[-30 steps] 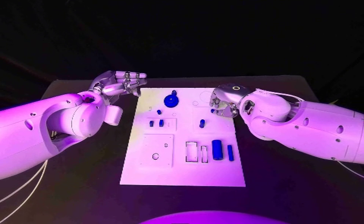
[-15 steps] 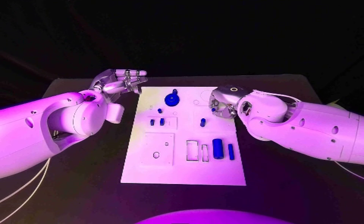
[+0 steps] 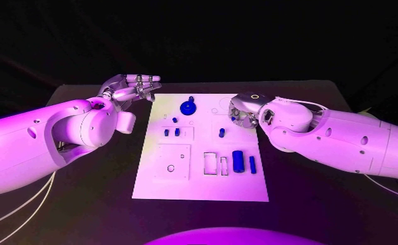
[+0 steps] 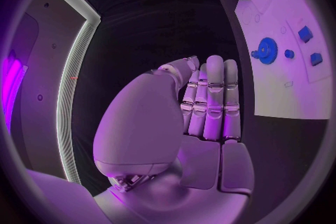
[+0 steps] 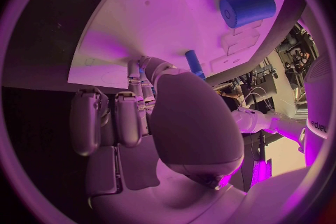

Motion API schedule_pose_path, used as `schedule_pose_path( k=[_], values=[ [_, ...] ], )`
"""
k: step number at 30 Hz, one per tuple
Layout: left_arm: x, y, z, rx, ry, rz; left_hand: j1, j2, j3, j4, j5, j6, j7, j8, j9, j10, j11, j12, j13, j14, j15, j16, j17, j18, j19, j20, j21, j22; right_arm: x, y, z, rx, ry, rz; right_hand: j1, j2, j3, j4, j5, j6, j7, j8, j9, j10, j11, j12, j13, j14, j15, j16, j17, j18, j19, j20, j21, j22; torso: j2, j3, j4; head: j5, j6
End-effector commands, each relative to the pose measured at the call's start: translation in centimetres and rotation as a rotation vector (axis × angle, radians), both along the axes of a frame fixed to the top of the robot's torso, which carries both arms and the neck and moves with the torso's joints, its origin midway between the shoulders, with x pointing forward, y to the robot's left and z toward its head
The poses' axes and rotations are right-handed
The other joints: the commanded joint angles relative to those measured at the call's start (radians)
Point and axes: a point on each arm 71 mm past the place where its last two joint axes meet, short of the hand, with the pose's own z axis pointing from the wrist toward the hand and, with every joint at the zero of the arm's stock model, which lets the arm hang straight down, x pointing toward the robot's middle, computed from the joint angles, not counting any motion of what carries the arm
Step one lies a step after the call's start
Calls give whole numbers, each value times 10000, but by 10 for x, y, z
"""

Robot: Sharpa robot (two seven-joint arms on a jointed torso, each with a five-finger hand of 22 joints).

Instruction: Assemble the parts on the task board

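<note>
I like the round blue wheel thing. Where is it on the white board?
In the head view the blue gear sits at the far end of the task board, left of its middle, nearer the left robot hand.

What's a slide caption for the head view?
Both hands, left hand and right hand, flank the white task board with blue parts lying on it.

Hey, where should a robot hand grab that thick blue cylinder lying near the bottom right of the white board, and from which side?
Probably from straight above, pinching across the middle of the thick blue cylinder. It lies on its side on the task board, so its curved flanks are the exposed faces. A slim blue pin lies close beside it, so fingers should come down narrow.
</note>
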Motion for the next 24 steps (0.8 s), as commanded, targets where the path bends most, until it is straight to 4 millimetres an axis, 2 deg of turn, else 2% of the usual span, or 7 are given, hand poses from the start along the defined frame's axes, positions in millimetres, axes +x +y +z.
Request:
schedule_pose_path(
  k=[1,12,21,24],
  values=[
    [0,-1,1,-63,-18,9,6,123,3,-84,29,-73,24,-18,-14,-113,20,77,16,-57,24,-66,-15,111,16,17,-33,15,-1,-1,-7,-468,177,-8,-5,200,162,-88,-69,114,-11,63,42,122,-20,-55,-2,592,-70,56,357,-133,69,2,72,1713,-2,1,1,-8,-22],
    [0,-1,0,-50,67,-14,1,126,-9,-121,28,-145,58,-24,-30,-218,51,125,21,-92,48,-85,-39,108,1,32,-41,19,-2,2,-5,-101,-349,-5,-217,181,286,-269,-202,183,-27,56,81,240,-42,-149,-35,587,-83,47,326,-167,137,-18,222,1803,-10,0,-17,1,-25],
    [1,0,0,-49,105,-37,-8,132,-17,-141,26,-189,76,-24,-38,-285,70,163,26,-125,64,-104,-58,107,-15,45,-50,21,-6,3,2,640,-1036,60,-362,163,305,-315,-281,238,-59,66,107,325,-68,-177,-40,585,-100,37,298,-198,207,-28,364,1874,-9,3,2,33,8],
    [1,1,-1,-40,116,-22,-11,136,-19,-149,26,-205,82,-22,-41,-312,76,181,28,-139,70,-113,-67,107,-22,51,-55,21,-8,1,5,823,-1193,62,-414,150,304,-319,-295,251,-67,66,114,347,-74,-186,-41,586,-105,41,300,-201,214,-31,379,1884,-11,5,-4,47,-16]
  ],
)
